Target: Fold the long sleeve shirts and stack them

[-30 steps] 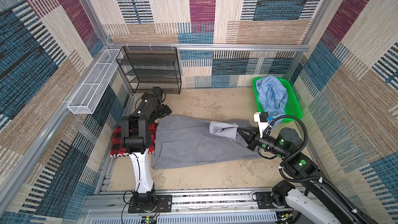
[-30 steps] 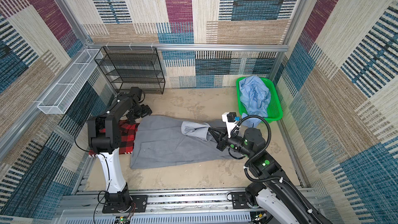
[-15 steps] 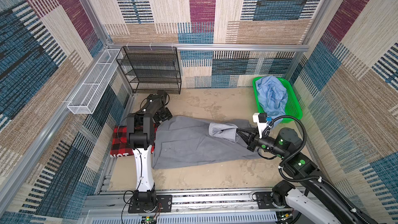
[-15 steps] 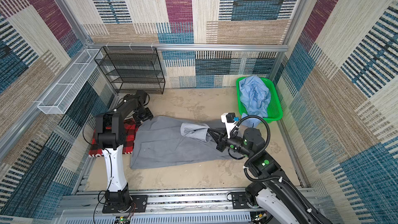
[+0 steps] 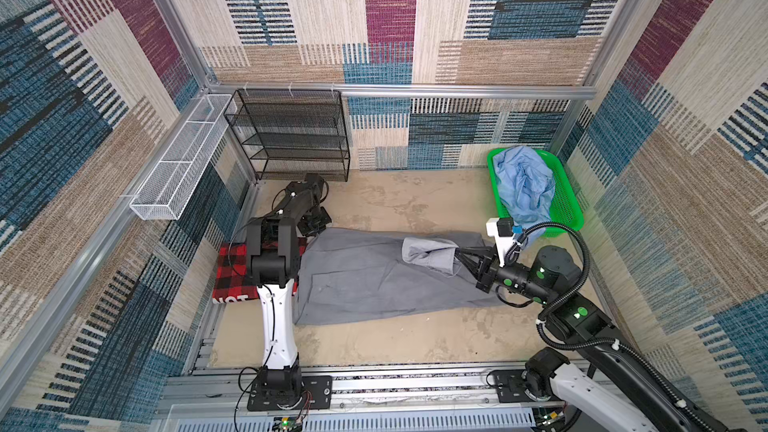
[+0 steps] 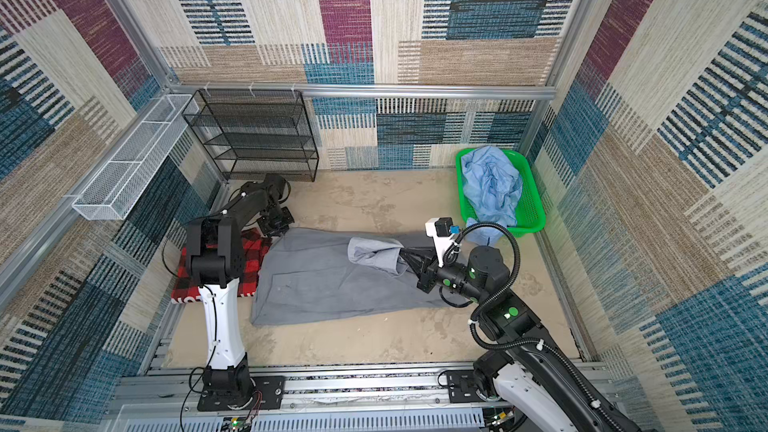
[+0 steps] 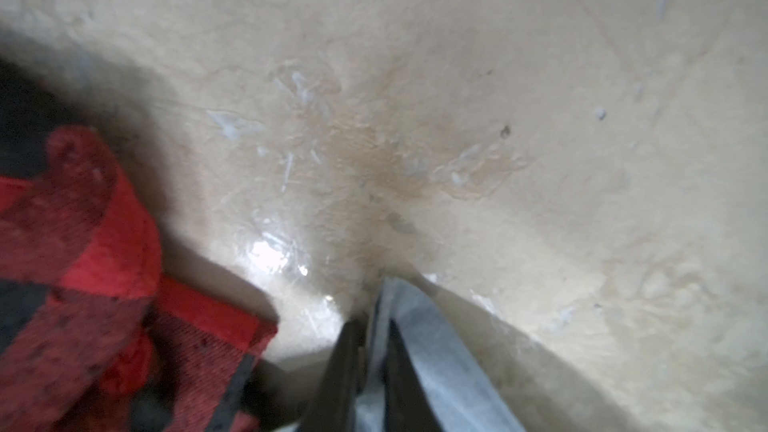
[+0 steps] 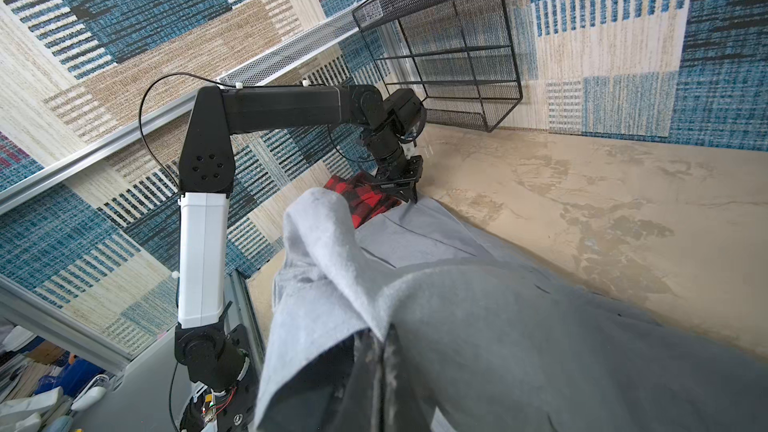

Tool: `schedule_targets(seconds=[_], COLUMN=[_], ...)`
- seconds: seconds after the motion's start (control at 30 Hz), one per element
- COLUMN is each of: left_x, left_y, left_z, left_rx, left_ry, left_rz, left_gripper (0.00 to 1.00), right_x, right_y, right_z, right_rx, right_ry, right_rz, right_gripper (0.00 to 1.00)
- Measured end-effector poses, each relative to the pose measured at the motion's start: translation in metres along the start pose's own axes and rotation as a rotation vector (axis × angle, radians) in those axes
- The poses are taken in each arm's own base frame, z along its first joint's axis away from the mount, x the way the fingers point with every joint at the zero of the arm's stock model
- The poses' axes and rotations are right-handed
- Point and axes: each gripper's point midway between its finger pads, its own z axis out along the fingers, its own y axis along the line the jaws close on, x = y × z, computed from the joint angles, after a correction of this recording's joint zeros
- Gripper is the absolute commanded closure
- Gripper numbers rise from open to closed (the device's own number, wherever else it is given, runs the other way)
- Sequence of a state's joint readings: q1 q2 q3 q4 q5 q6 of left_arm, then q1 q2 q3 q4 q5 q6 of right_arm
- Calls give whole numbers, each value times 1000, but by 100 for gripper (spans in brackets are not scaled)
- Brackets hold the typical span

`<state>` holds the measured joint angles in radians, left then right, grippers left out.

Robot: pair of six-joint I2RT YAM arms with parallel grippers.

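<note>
The grey shirt lies spread across the middle of the floor. My left gripper is shut on its far left corner, with grey cloth pinched between the fingers. My right gripper is shut on the shirt's right end, which is raised and folded back over the body. The red-and-black plaid shirt lies folded at the left, partly hidden by the left arm. The light blue shirt sits crumpled in a green basket.
A black wire shelf stands against the back wall, close behind the left gripper. A white wire basket hangs on the left wall. Aluminium rails run along the front edge, carrying both arm bases.
My left gripper has come down a little at the grey shirt's far left corner and shut on it. The right gripper has kept its hold and place.
</note>
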<state>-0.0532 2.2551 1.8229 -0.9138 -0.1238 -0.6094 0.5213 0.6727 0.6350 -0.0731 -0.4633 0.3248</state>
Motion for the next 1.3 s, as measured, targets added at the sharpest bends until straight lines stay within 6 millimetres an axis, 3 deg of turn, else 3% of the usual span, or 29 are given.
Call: schedule_targets(seconds=[0.1, 0.27, 0.43, 0.53, 0.77, 0.97, 1.13, 1.3], left_x=[-1, -1, 15, 31, 69, 87, 99, 110], left_y=[3, 7, 16, 27, 68, 81, 93, 109], left_z=[-11, -48, -82, -88, -83, -84, -104, -135], left_rx=[0, 7, 7, -2, -2, 53, 114, 204], left_ry=[-20, -115, -231, -281, -355, -410, -470, -559], left_rz=[4, 18, 40, 49, -15, -64, -115, -185], left_gripper=[100, 100, 100, 96, 77, 57, 46, 39], right_x=[0, -3, -11, -11, -12, -1, 13, 22], right_y=[0, -5, -10, -13, -15, -29, -34, -33], right_z=[0, -1, -2, -3, -8, -12, -16, -23], right_rx=[0, 31, 76, 99, 127, 206, 232, 235], right_ry=[-2, -11, -33, -29, -22, 9, 41, 57], right_rz=[2, 7, 9, 18, 31, 73, 115, 139], right_gripper=[100, 100, 100, 100, 100, 100, 100, 100])
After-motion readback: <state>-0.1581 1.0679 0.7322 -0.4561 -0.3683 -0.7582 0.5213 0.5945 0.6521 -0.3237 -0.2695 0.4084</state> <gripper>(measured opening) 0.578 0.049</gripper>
